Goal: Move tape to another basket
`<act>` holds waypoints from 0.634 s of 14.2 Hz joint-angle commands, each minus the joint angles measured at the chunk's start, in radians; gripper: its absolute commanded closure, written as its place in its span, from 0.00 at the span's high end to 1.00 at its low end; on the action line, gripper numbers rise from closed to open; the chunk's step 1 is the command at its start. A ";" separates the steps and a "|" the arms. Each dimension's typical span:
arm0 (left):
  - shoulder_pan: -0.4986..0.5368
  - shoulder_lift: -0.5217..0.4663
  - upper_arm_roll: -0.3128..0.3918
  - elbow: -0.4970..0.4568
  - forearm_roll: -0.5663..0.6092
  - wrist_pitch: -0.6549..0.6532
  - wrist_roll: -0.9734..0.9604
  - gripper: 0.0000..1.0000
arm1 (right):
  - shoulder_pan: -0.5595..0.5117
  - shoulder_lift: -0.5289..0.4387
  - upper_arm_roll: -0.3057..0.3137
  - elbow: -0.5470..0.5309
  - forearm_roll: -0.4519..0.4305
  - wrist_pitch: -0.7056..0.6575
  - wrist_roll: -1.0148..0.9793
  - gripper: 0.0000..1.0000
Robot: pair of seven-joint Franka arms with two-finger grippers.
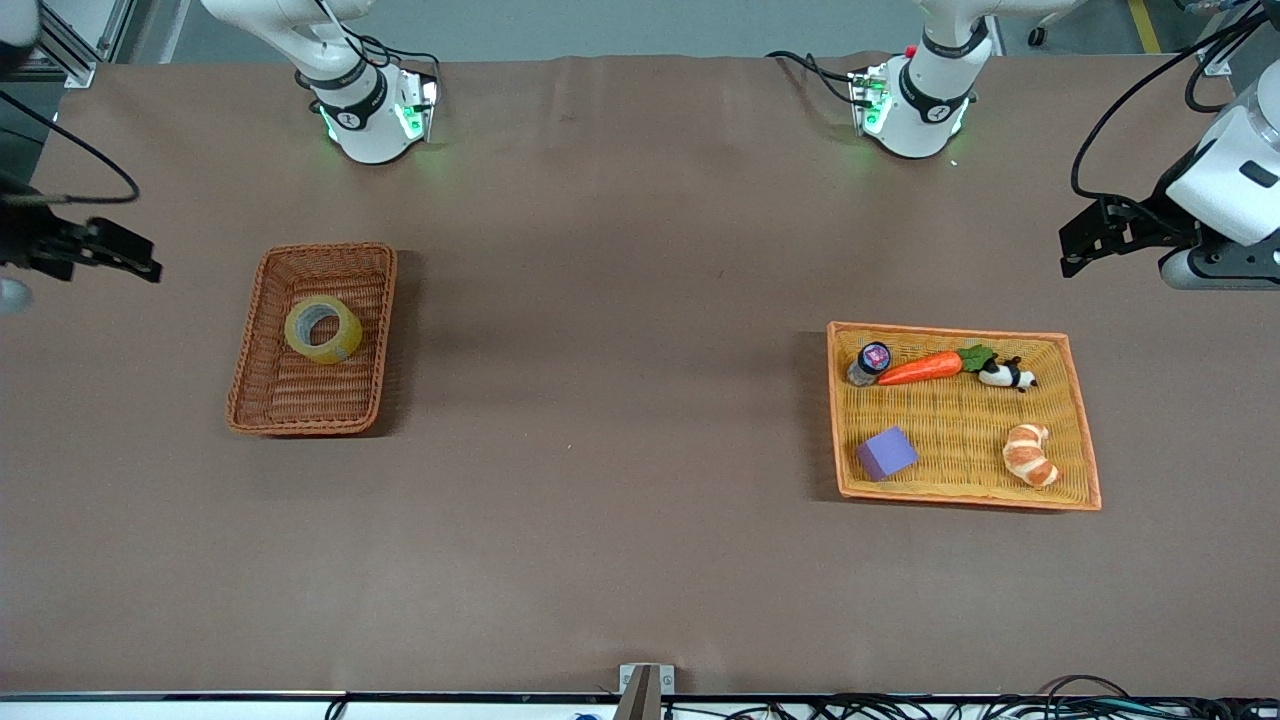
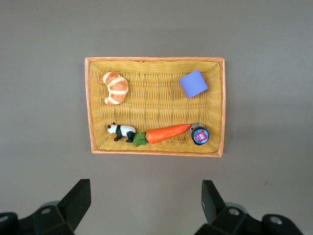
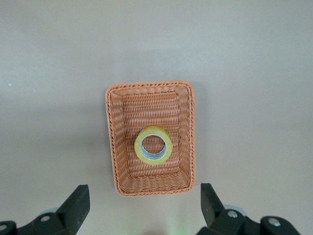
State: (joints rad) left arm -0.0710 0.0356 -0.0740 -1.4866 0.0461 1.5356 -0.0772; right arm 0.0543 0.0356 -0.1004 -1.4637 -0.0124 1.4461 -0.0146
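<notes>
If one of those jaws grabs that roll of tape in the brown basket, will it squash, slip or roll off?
Probably not squash: the tape is a thick ring on a grey core. Its glossy side may slip somewhat. It lies flat in the basket, so rolling seems unlikely unless tipped onto its edge.

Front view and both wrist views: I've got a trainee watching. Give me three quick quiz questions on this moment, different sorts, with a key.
1. True or false: the tape lies in the dark basket, alone.
2. Multiple choice: in the yellow tray, which thing lies between the small jar and the panda figure? A) croissant B) carrot C) purple cube
3. Fill in: both the left gripper and the right gripper are ____ and hold nothing.

Key: 1 true; 2 B; 3 open.
</notes>
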 commanded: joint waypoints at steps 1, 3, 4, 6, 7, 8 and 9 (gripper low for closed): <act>-0.003 -0.013 -0.004 0.000 -0.014 -0.006 0.005 1.00 | -0.024 0.023 0.005 0.069 0.025 -0.044 0.010 1.00; -0.001 -0.013 -0.006 -0.001 -0.015 -0.006 0.005 1.00 | -0.030 0.020 0.010 0.060 0.028 -0.062 0.010 1.00; -0.003 -0.013 -0.006 -0.001 -0.015 -0.006 0.005 1.00 | -0.034 0.015 0.008 0.042 0.049 -0.052 0.009 1.00; 0.000 -0.013 -0.006 -0.001 -0.017 -0.006 0.007 1.00 | -0.057 0.013 0.007 0.036 0.094 -0.039 0.007 1.00; 0.002 -0.013 -0.007 -0.001 -0.018 -0.006 0.008 1.00 | -0.050 0.013 0.007 0.036 0.089 -0.039 0.007 1.00; 0.002 -0.013 -0.007 -0.001 -0.028 -0.006 0.008 1.00 | -0.045 0.012 0.007 0.036 0.088 -0.039 0.007 1.00; 0.004 -0.011 -0.006 -0.001 -0.044 -0.006 0.008 1.00 | -0.045 0.013 0.007 0.036 0.088 -0.039 0.005 1.00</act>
State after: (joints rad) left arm -0.0761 0.0356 -0.0766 -1.4865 0.0369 1.5356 -0.0772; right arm 0.0174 0.0582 -0.1017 -1.4197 0.0545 1.4019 -0.0136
